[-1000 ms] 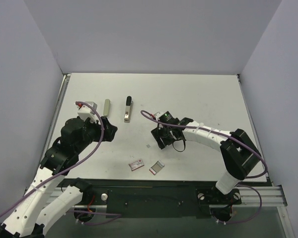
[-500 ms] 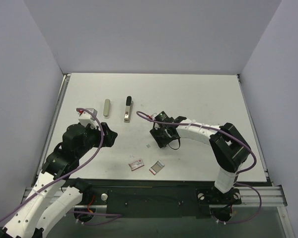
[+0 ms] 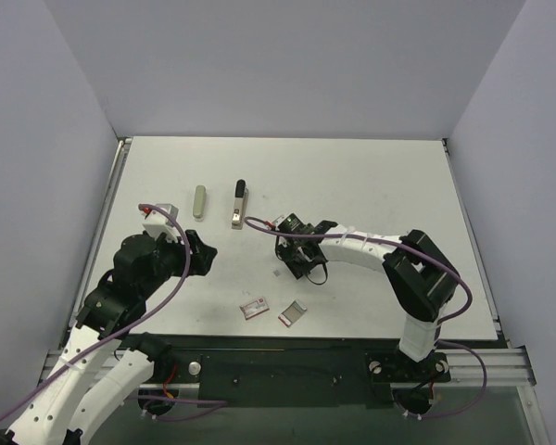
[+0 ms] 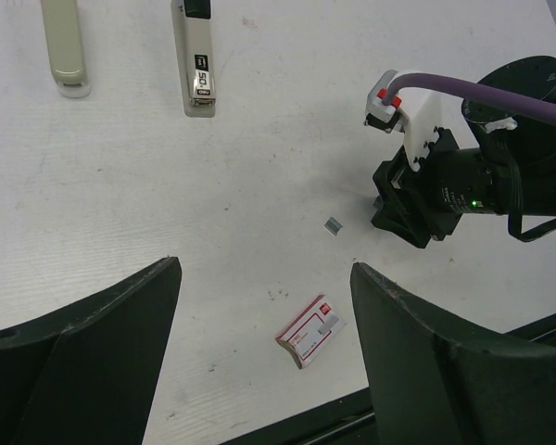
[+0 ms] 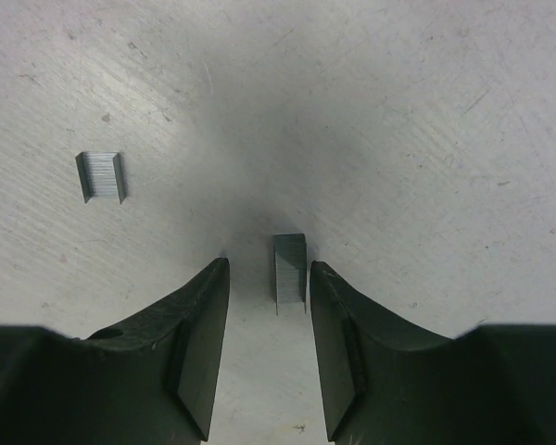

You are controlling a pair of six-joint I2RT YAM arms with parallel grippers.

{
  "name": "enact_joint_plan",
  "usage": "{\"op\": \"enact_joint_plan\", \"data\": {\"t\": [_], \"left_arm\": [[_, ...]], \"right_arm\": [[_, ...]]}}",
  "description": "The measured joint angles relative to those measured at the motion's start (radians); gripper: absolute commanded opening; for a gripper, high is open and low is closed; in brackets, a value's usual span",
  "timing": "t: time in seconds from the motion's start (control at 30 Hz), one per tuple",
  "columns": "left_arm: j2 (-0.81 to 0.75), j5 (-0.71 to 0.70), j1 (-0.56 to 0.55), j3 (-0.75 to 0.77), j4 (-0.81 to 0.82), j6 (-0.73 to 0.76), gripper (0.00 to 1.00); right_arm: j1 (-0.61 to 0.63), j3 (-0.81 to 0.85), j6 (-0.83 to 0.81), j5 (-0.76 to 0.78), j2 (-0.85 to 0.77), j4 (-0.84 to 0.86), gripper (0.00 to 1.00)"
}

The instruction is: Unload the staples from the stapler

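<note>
Currently, right end effector point(image 5: 269, 267) ajar around staple strip point(image 5: 290, 269), perhaps touching it, left end effector point(image 4: 264, 267) open

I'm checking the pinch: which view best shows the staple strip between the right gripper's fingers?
The right wrist view: the staple strip sits close-up between the fingers of the right gripper. In the top external and left wrist views the gripper's body hides it.

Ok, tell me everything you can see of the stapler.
The stapler is a slim grey-silver metal bar with a black tip at its far end and a dark label nearer the other. It lies flat on the white table, lengthwise away from the arms, beside a cream bar. Nothing else touches it.
</note>
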Motion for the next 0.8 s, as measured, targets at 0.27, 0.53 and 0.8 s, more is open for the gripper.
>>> {"op": "enact_joint_plan", "data": {"t": [0.27, 0.53, 0.8], "left_arm": [[0.000, 0.000, 0.005, -0.003, 0.000, 0.000, 0.84], [0.002, 0.000, 0.008, -0.003, 0.000, 0.000, 0.84], [0.007, 0.000, 0.011, -0.004, 0.000, 0.000, 0.84]], "right_arm": [[0.000, 0.000, 0.001, 0.013, 0.008, -0.003, 0.38], [-0.011, 0.000, 0.008, 0.012, 0.008, -0.003, 0.34], [-0.032, 0.000, 0.027, -0.011, 0.011, -0.002, 0.23]]}}
